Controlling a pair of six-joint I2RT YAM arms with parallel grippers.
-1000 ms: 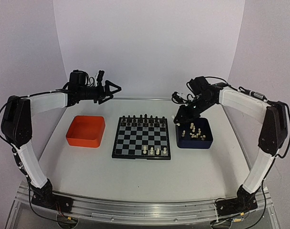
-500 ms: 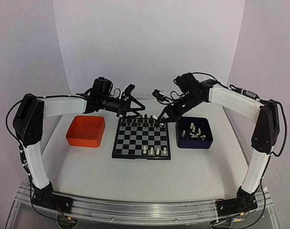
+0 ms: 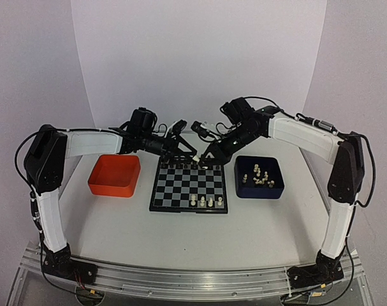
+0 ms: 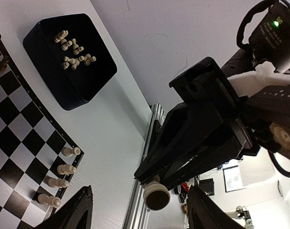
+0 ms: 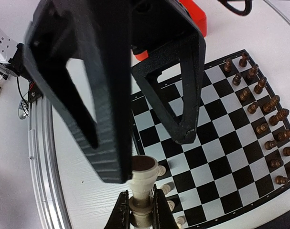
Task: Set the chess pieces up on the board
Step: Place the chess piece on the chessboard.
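the right tool (image 5: 141,211) is clamped on a cream chess piece (image 5: 144,183) in the air above the board's (image 3: 189,186) far side, while the left tool (image 3: 185,148), jaws apart, faces it closely.

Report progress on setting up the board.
Done: four cream pieces stand along the chessboard's near edge, and black pieces line its far rows. In hand: the right hand grips one cream piece above the board, inside the open left hand. Left: loose cream pieces lie in the dark blue tray.
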